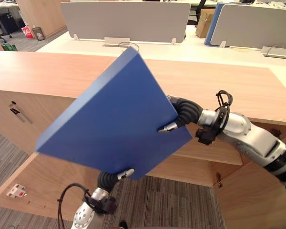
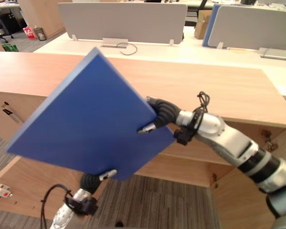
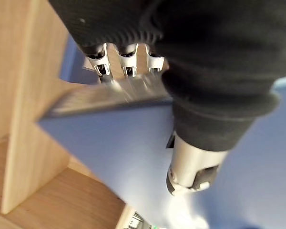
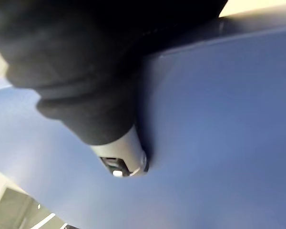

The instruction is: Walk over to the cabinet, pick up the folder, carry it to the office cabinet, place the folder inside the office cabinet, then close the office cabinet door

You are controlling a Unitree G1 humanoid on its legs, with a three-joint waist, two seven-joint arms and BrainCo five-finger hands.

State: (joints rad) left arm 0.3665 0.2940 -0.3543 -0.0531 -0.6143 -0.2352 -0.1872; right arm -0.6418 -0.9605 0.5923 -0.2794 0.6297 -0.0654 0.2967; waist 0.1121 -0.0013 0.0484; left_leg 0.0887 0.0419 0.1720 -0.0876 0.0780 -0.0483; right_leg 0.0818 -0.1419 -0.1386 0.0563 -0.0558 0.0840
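Note:
A large flat blue folder [image 1: 114, 119] is held up, tilted, in front of the long wooden office cabinet [image 1: 219, 86]. My left hand [image 1: 107, 180] grips its lower corner from below, thumb [image 3: 190, 167] pressed on the blue face and fingers [image 3: 126, 59] curled behind the edge. My right hand [image 1: 183, 112] clamps the right edge, thumb [image 4: 121, 155] on the face and the fingers hidden behind. Under the cabinet top an open compartment with a shelf [image 1: 214, 155] shows behind the folder [image 2: 90, 119].
An open wooden door panel [image 1: 43, 183] lies low on the left, another wooden panel [image 1: 257, 195] on the right. Grey carpet [image 1: 181, 200] lies below. White desks with grey dividers [image 1: 124, 21] stand behind the cabinet. A lock and a handle are on the cabinet front at left.

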